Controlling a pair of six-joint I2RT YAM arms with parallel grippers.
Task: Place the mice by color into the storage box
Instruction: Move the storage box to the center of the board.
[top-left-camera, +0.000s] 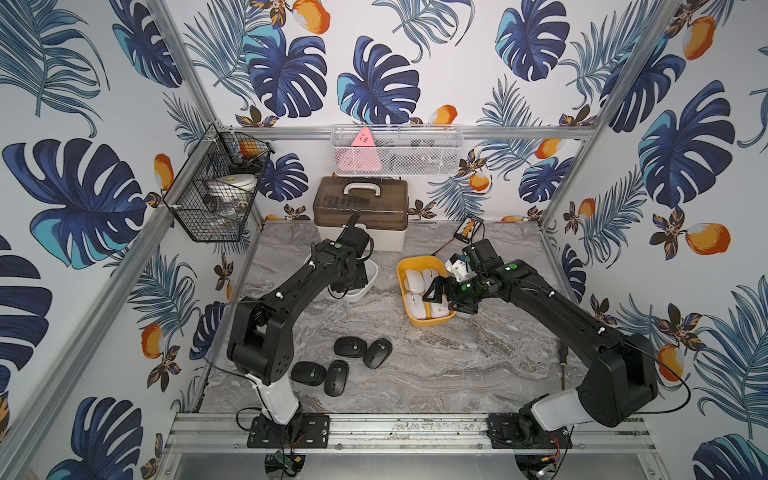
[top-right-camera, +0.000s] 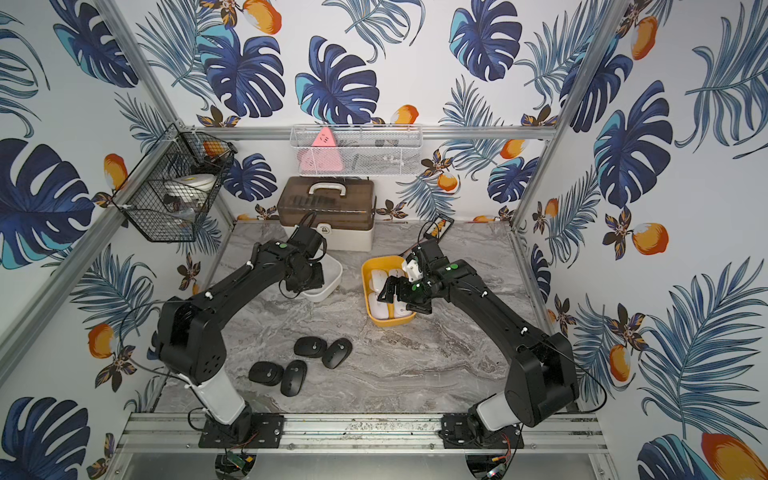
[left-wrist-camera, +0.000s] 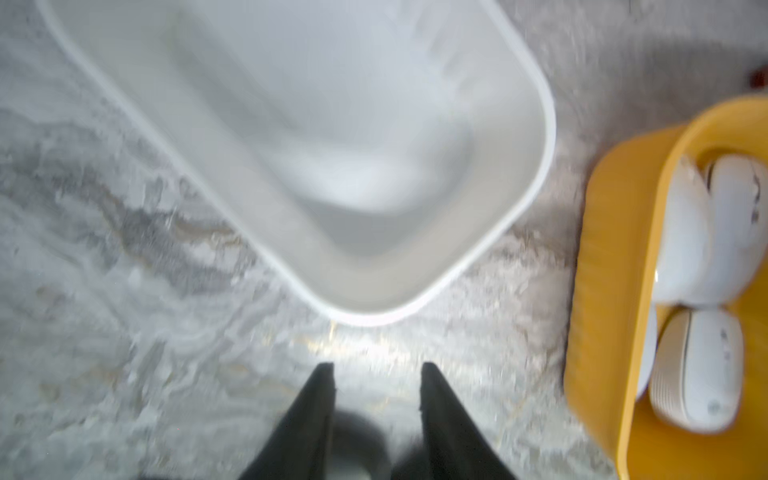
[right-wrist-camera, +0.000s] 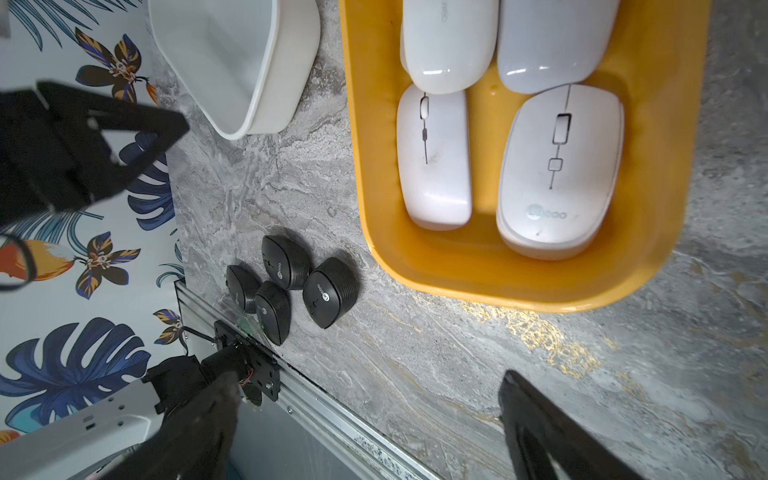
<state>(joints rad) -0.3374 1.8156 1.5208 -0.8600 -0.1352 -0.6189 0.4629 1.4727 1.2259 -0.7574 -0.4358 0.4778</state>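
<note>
Near yellow bin (right-wrist-camera: 478, 274), right gripper (right-wrist-camera: 365, 386) gapes empty.

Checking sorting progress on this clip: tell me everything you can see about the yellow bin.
The yellow bin is a glossy, plastic-looking tub, rounded-rectangular and open-topped, with walls flaring outward. It stands upright on the grey marble-patterned table, apart from the white bin beside it. Four white mice lie inside, two by two, filling most of its floor. The open right pincer hangs close over its near end, holding nothing.
</note>
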